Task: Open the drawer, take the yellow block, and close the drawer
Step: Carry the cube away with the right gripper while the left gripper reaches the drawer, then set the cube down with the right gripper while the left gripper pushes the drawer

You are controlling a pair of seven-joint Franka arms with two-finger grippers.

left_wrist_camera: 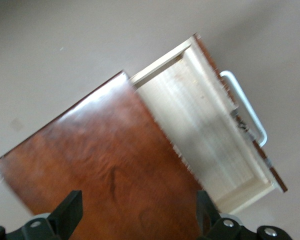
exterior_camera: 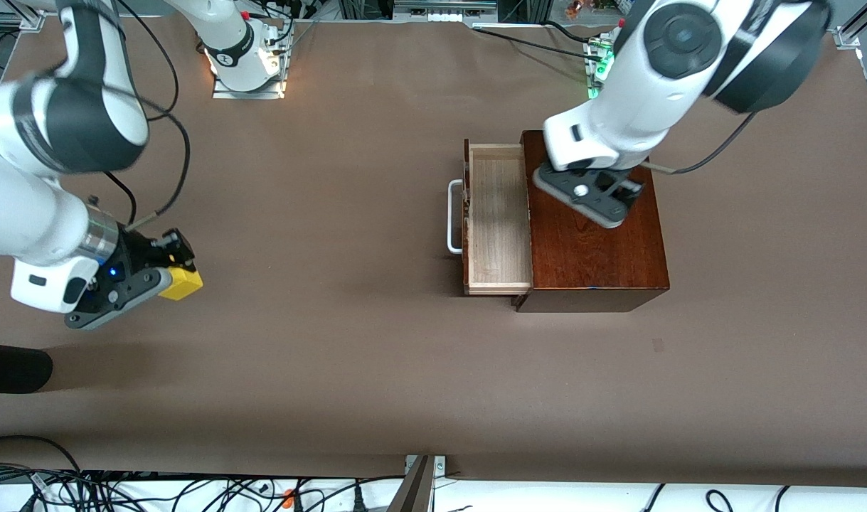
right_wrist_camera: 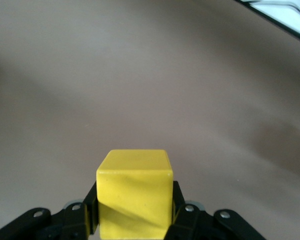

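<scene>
The dark reddish-brown wooden box stands toward the left arm's end of the table. Its drawer is pulled out, the pale interior empty, the white U-shaped handle on its front. My left gripper hovers open over the box top; the left wrist view shows the box top, the open drawer and the handle. My right gripper is shut on the yellow block at the right arm's end of the table. The block sits between its fingers.
The brown table cover spreads around the box. Cables and a metal bracket lie along the table edge nearest the front camera. A dark object shows at the view's edge near the right arm.
</scene>
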